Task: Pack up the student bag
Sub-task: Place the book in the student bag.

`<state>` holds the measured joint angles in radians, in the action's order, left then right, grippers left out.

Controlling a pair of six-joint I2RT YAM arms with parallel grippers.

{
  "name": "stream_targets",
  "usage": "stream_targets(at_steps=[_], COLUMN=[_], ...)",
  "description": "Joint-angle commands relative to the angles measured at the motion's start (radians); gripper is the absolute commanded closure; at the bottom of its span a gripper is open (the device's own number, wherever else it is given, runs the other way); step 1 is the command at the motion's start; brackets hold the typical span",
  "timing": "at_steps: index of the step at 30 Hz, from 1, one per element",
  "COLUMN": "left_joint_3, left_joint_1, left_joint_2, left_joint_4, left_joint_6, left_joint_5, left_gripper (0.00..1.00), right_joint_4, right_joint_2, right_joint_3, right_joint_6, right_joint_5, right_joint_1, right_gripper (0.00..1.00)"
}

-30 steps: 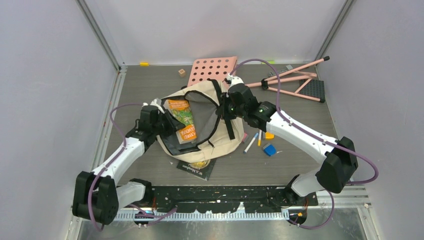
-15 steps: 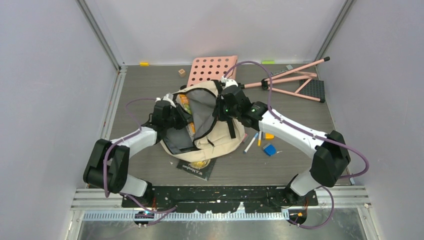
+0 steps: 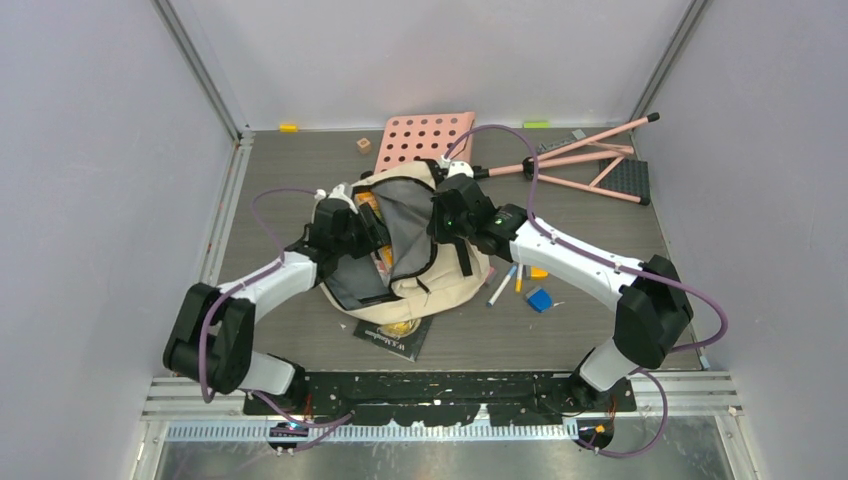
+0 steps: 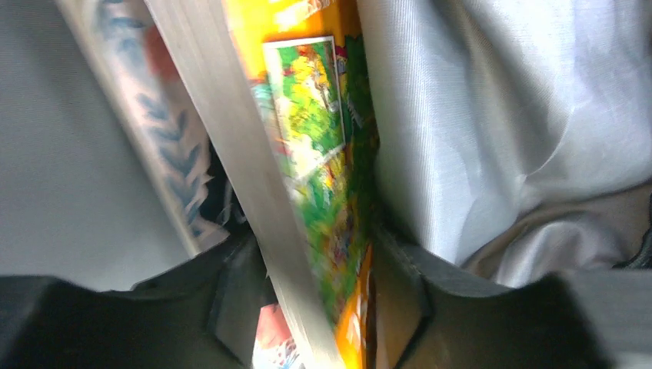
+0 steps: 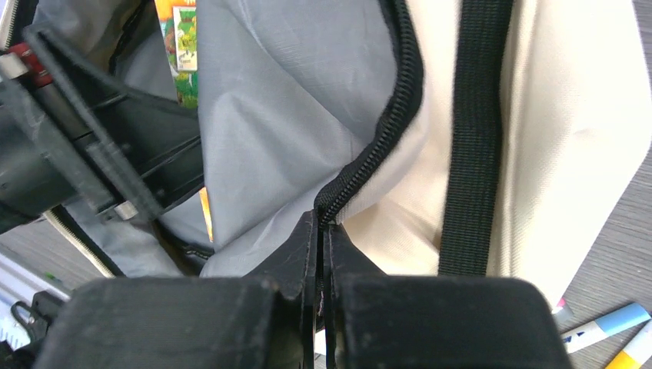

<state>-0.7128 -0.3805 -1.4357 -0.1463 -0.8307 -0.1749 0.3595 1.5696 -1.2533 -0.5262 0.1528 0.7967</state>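
- We see the left gripper [image 4: 319, 307] clamped on an orange-green book [image 4: 327, 138], deep inside the student bag [image 3: 445, 285].
- The right gripper [image 5: 323, 231] is pinching the bag's zipper edge [image 5: 388, 123].
- The bag lies mid-table [image 3: 600, 330], with markers [image 3: 502, 285] just to its right.

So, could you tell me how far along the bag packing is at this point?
Done: the student bag is open, its zipper edge pinched by the right gripper. In hand: the left gripper grips a colourful book inside the bag, against the grey lining. Left: the markers and a blue block lie on the table, and a black booklet sits partly under the bag.
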Motion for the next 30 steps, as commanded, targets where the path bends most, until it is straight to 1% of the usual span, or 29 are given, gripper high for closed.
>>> stream_targets(at_steps=[1,2,3,4,5,6,7,8,9,10,12,14,16,21,24,27,30], left_joint_3=[-0.028,-0.028,-0.029,-0.029,-0.032,-0.034,-0.04,-0.046,-0.05,-0.05,-0.045,-0.033,-0.013,0.049,0.096,0.15,0.194], left_joint_1=[-0.005,-0.005,-0.005,-0.005,-0.005,-0.005,-0.006,-0.006,-0.007,-0.011,-0.018,-0.035,-0.085,-0.247,-0.32,-0.39,-0.431], left_joint_2=[0.138,0.182,0.217,0.247,0.278,0.306,0.33,0.355,0.38,0.406,0.457,0.502,0.552,0.632,0.655,0.691,0.733], left_joint_4=[0.183,0.211,0.239,0.276,0.304,0.337,0.375,0.418,0.463,0.502,0.578,0.637,0.677,0.798,0.865,0.904,0.921], left_joint_6=[0.152,0.17,0.192,0.214,0.24,0.269,0.286,0.303,0.316,0.326,0.329,0.305,0.276,0.164,0.101,0.022,-0.033], left_joint_5=[0.126,0.141,0.146,0.145,0.139,0.132,0.12,0.11,0.099,0.092,0.061,-0.016,-0.047,0.036,0.079,0.114,0.192], left_gripper=[0.39,0.34,0.28,0.24,0.2,0.18,0.16,0.15,0.14,0.12,0.12,0.14,0.16,0.18,0.2,0.22,0.22], right_joint_4=[-0.025,-0.023,-0.018,-0.014,-0.006,-0.003,0.005,0.009,0.021,0.026,0.046,0.076,0.098,0.085,0.059,0.036,-0.016], right_joint_2=[-0.01,-0.012,-0.014,-0.015,-0.019,-0.022,-0.031,-0.036,-0.049,-0.058,-0.089,-0.145,-0.203,-0.354,-0.442,-0.504,-0.54], right_joint_3=[0.0,0.001,0.002,0.003,0.002,0.002,0.002,0.002,0.004,0.007,0.02,0.038,0.089,0.247,0.365,0.45,0.554], right_joint_6=[-0.007,-0.007,-0.005,-0.004,-0.003,-0.004,0.0,0.001,0.005,0.007,0.01,-0.003,-0.035,-0.151,-0.239,-0.327,-0.399], right_joint_5=[0.106,0.114,0.124,0.128,0.135,0.137,0.143,0.146,0.149,0.151,0.151,0.144,0.126,0.062,0.045,0.065,0.092], right_joint_1=[0.007,0.008,0.007,0.007,0.007,0.007,0.008,0.008,0.007,0.007,0.007,0.008,0.007,0.015,0.048,0.121,0.187], right_gripper=[0.94,0.91,0.83,0.78,0.69,0.63,0.52,0.48,0.38,0.32,0.27,0.26,0.25,0.25,0.25,0.26,0.26])
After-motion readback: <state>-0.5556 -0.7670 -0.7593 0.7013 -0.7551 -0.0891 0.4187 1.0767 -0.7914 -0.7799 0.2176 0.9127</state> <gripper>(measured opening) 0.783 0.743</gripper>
